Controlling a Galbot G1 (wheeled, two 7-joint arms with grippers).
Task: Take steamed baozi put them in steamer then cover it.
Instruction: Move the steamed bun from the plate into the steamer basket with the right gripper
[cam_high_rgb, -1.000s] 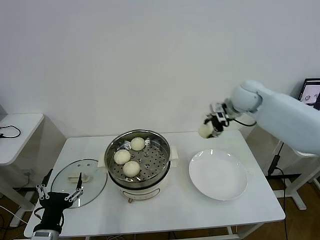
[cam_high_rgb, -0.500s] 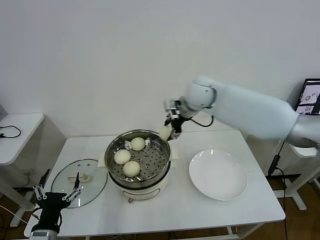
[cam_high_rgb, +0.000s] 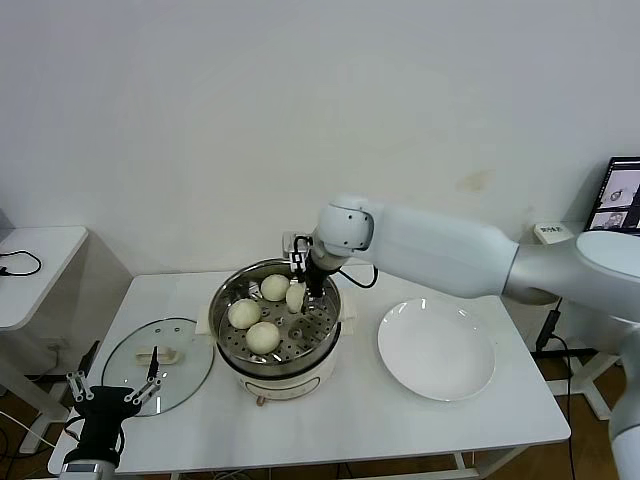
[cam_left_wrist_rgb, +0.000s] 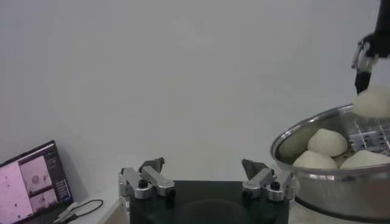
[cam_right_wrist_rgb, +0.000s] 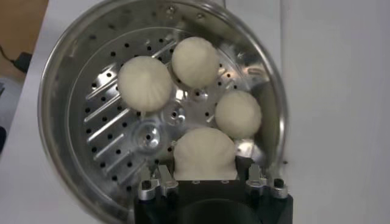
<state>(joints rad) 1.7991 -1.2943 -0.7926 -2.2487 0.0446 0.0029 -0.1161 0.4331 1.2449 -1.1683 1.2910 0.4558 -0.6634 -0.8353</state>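
Stainless steamer (cam_high_rgb: 277, 320) sits mid-desk (cam_high_rgb: 350, 425), slightly toward the left edge, on its white base. Three buns (cam_high_rgb: 263, 336) rest on the perforated tray (cam_right_wrist_rgb: 131, 137). Right end effector (cam_high_rgb: 297, 297) hangs over the pot's back-right part, clamped on a fourth bun (cam_right_wrist_rgb: 204, 154), which is held above the tray, just beside the rear bun. Glass lid (cam_high_rgb: 158, 352) lies flat on the desk near the front-left corner, beside the pot, cream handle up. White plate (cam_high_rgb: 436, 349) sits toward the right edge, apart from the pot. Left end effector (cam_high_rgb: 113, 393) is parked at the front-left corner by the lid, fingers (cam_left_wrist_rgb: 149, 181) spread apart, holding nothing.
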